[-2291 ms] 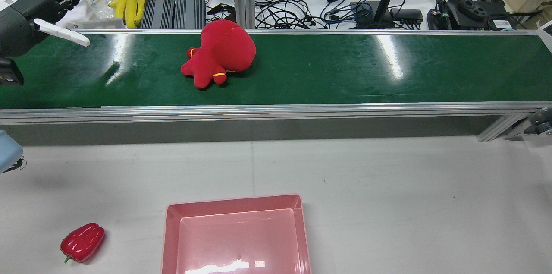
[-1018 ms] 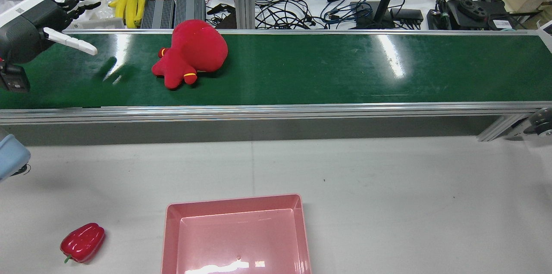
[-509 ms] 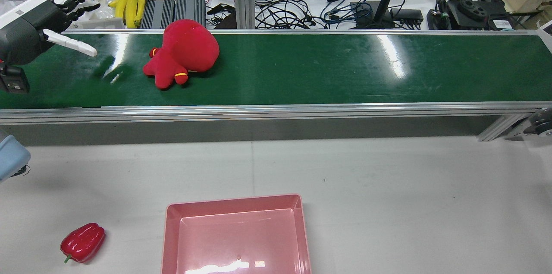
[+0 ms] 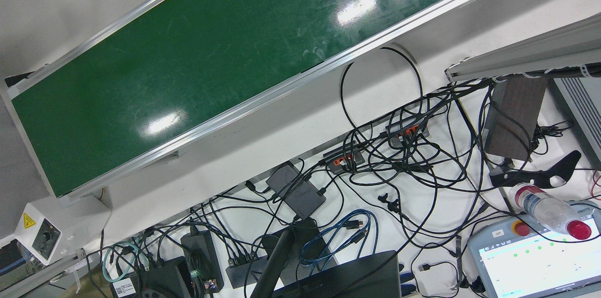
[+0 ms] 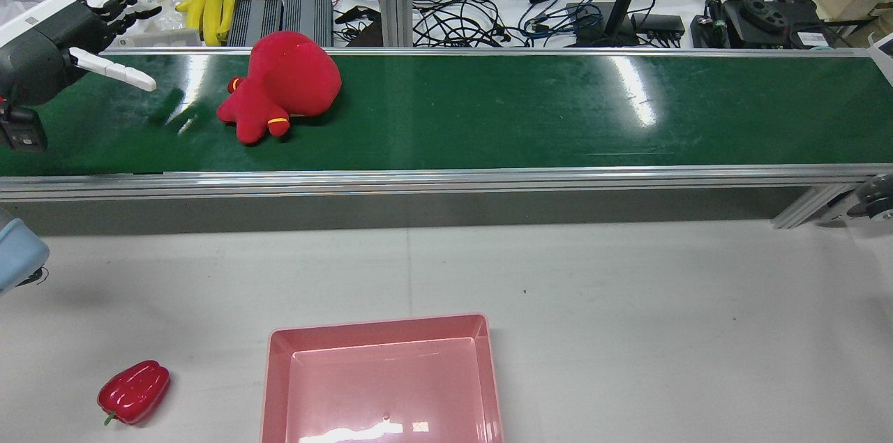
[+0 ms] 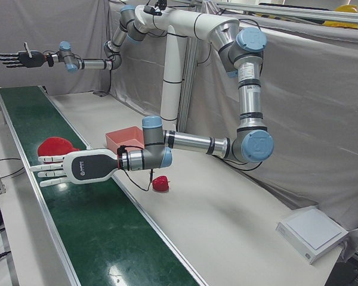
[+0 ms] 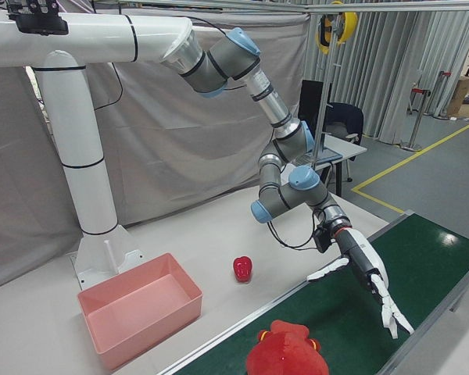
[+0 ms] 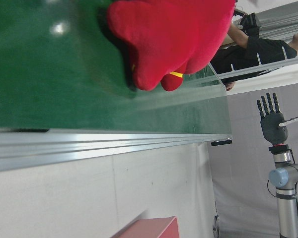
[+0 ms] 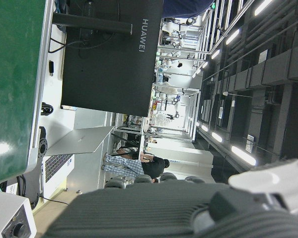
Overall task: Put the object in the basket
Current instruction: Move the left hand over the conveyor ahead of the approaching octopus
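A red plush toy is seen lying on the green belt in the rear view, toward the belt's left end and close to its far edge. To its left in that view, the left robot hand is held over the belt's end with its fingers spread apart and nothing in its grip; a gap of bare belt separates it from the toy. The same spread hand is shown from the side in the left-front view, just above the belt, with the toy partly hidden behind it.

The right robot hand is shown in the left-front view, small in the left hand view, and close up in the right hand view; it is raised high over the far end of the belt, fingers extended and empty.

The pink basket is seen empty on the white surface at the near edge of the rear view, with a red pepper well to its left. In the right-front view the pepper is placed between the basket and the belt.

Only a bare stretch of belt and tangled cables are given by the front view.
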